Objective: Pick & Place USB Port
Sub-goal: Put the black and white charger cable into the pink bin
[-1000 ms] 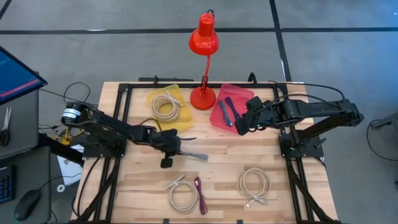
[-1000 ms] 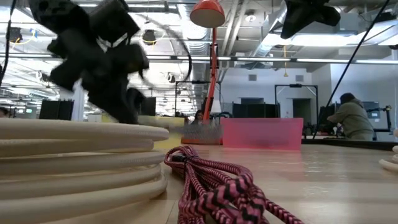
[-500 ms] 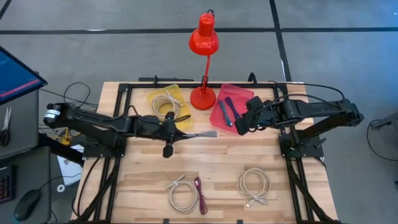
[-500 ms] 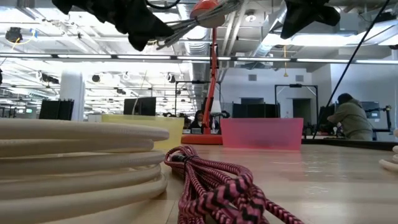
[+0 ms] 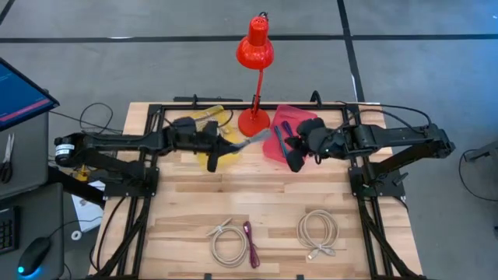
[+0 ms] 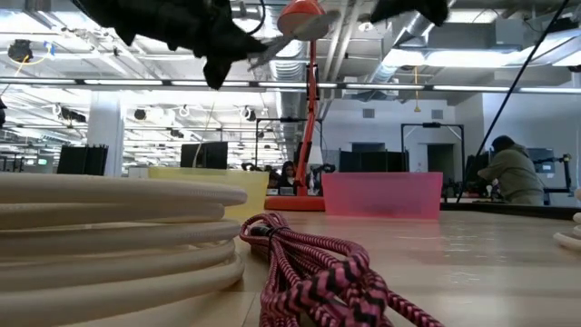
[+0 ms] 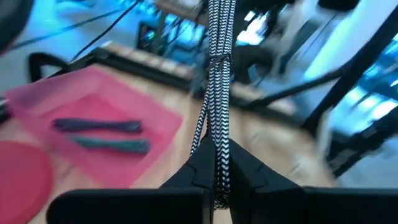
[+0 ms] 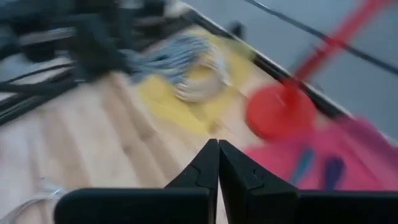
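High view: the left tool [image 5: 222, 145] is clamped on a black-and-white braided cable [image 5: 253, 138], held above the worktop [image 5: 280, 210] between the yellow tray [image 5: 214, 118] and the pink tray [image 5: 289, 115], beside the red lamp [image 5: 254, 54]. The right tool [image 5: 294, 155] is pressed together, empty, at the pink tray's near edge.

Low view: both arms are seen overhead; a pink-black cable [image 6: 318, 268] lies in front.

Left wrist view: the braided cable is pinched between the fingers [image 7: 242, 168].

Right wrist view: the fingers [image 8: 202, 168] are seen touching.
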`<state>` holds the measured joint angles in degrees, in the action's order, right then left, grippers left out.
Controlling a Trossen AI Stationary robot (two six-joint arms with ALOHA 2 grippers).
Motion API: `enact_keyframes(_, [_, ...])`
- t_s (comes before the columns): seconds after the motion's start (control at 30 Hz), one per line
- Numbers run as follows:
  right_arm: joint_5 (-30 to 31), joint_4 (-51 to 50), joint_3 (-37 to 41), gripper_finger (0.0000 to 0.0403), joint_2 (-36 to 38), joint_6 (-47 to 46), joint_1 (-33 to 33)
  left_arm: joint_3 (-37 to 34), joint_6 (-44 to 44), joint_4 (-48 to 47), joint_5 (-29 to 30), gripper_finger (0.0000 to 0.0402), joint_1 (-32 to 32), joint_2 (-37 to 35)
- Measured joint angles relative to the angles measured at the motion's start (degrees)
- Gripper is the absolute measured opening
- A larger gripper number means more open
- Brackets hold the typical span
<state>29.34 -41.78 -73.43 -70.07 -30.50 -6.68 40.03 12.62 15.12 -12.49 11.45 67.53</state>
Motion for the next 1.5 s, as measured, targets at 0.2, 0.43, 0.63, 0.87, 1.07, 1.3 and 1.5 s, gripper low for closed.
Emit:
enact_keyframes(0.2, [-10.14,12.23,0.0,0.0001,0.01,9.49,1.83,0.0,7.44,7.66,-6.85,0.0013,2.93,-0.02])
enact_keyframes(0.43, [-10.13,14.63,-0.01,0.0012,-0.39,5.61,4.06,0.0,12.73,8.19,-7.87,0.0013,3.79,-0.02])
enact_keyframes(0.63, [-9.94,14.53,0.0,0.0065,-3.55,2.98,4.93,0.0,14.91,8.54,-8.09,0.0013,3.77,-0.02])
enact_keyframes(0.87, [-9.92,19.5,0.02,0.0162,-8.07,2.06,6.16,0.0,17.55,8.54,-8.53,0.0013,4.08,-0.02])
enact_keyframes(1.07, [-9.98,25.65,-0.02,0.0219,-9.76,2.54,6.03,0.0,18.12,8.54,-8.49,0.0013,4.12,-0.02])
enact_keyframes(1.3, [-9.84,29.54,-0.01,0.0224,-9.85,3.89,6.81,0.0,18.34,8.52,-8.42,0.0013,4.12,-0.02])
enact_keyframes(1.5, [-9.77,31.7,-0.01,0.0203,-9.92,4.09,8.91,0.0,18.34,8.52,-8.44,0.0013,4.1,-0.02])
